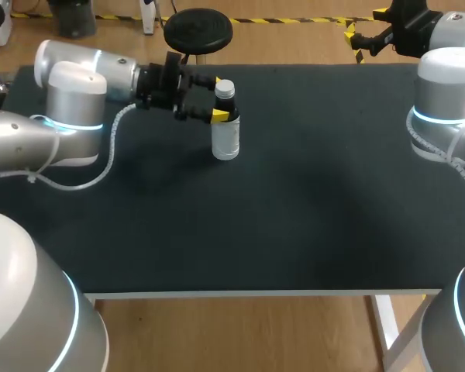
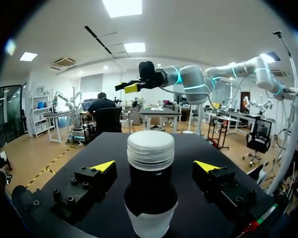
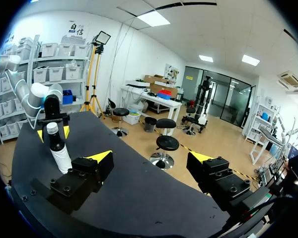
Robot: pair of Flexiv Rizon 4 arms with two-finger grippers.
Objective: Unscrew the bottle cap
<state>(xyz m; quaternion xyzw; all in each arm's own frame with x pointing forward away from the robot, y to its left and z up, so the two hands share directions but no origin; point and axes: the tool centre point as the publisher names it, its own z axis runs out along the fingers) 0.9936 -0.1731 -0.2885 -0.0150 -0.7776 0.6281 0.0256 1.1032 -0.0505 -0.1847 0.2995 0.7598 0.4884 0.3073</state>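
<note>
**Task status.** The task is at its approach stage. The cap (image 2: pixel 150 148) sits fully on the neck of the bottle (image 1: pixel 225 132), and no gap shows beneath it. No loosening can be confirmed. Three steps are judged to remain: grip the cap, turn it off the thread, and lift it clear.

**Tool state.** The left gripper (image 2: pixel 155 166) is spread, with one finger on each side of the bottle at about the height of the cap's lower edge. Clearance shows on both sides (neither yellow tip touches the bottle in the left wrist view). The right gripper (image 3: pixel 150 158) is also spread and holds nothing. It sits beyond the far right corner of the table (image 1: pixel 294 217), well apart from the bottle.

**Location.** The bottle stands on the table around its middle, well in from the far edge. Nothing braces its white body, so it is judged likely to spin with the cap unless the body is held.

**Orientation.** The long axis is vertical, with the base on the table and the cap pointing up. The left gripper comes in level from the left, so its fingers cross that axis roughly at a right angle.
</note>
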